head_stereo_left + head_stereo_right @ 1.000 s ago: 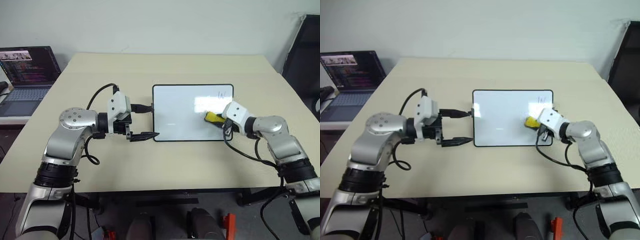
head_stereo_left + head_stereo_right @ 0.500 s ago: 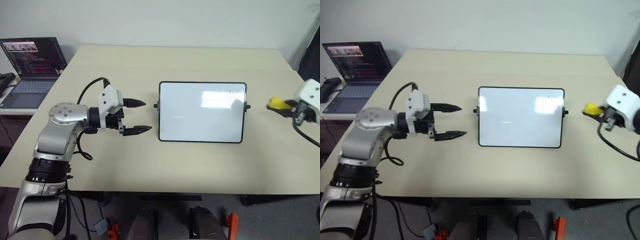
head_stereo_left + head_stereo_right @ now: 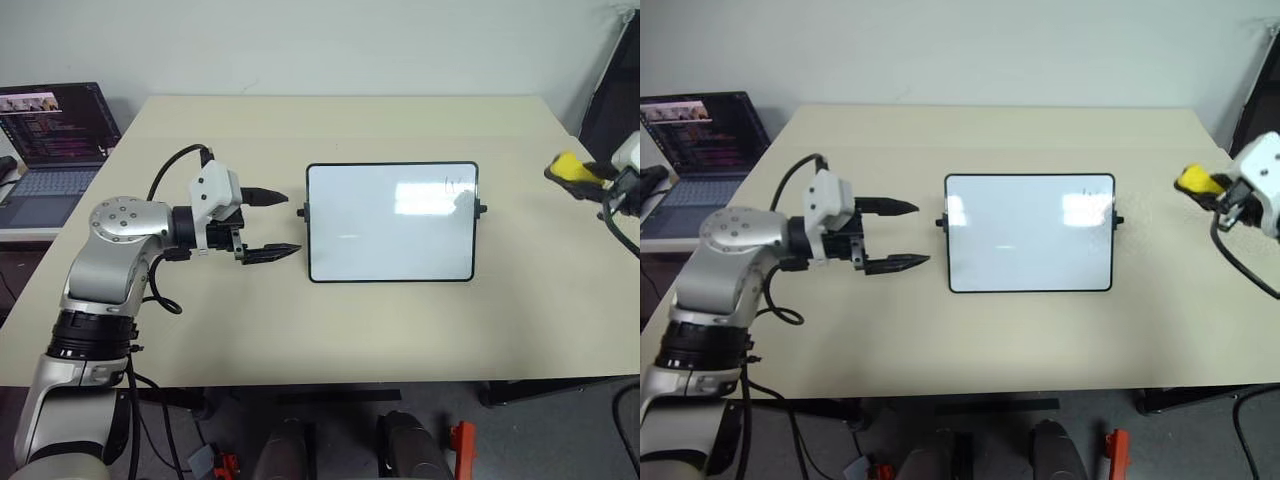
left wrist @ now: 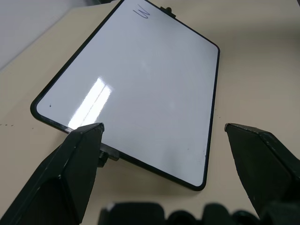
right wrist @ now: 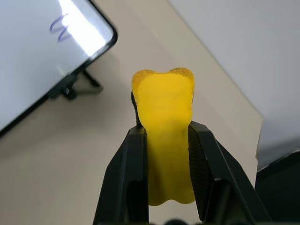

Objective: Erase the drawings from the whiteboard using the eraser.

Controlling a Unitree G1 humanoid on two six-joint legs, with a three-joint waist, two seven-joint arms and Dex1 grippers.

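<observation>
- Right now the right claw is clamped on the eraser — the yellow block is pinched between the two black fingers, its far end sticking out past the tips. In the head views the eraser hangs off to the right of the whiteboard, well apart from it and above the bare counter.
- The left claw stands wide open with nothing in it, just beside the board's left edge; from its wrist camera both fingers frame the board without touching it.
- The whiteboard stands tilted near the middle of the counter, black frame all round and small knobs at the sides.
- Most of its surface reads clean. One of the drawings — a small "w"-like squiggle — sits in the far right corner, also visible as a faint blue mark from the right wrist.
- A pale glare patch lies close to that mark in the head views; it is reflection, not ink.
- My judgement: the wiping is mostly done and one mark is left, with the eraser off the board between strokes.
- The next move calls for bringing the eraser over the far right corner, pressing its face flat on the squiggle and rubbing across it. The left claw could steady the frame, since a light board may slide under the push.
- A laptop sits open at the counter's left, clear of the work.
</observation>
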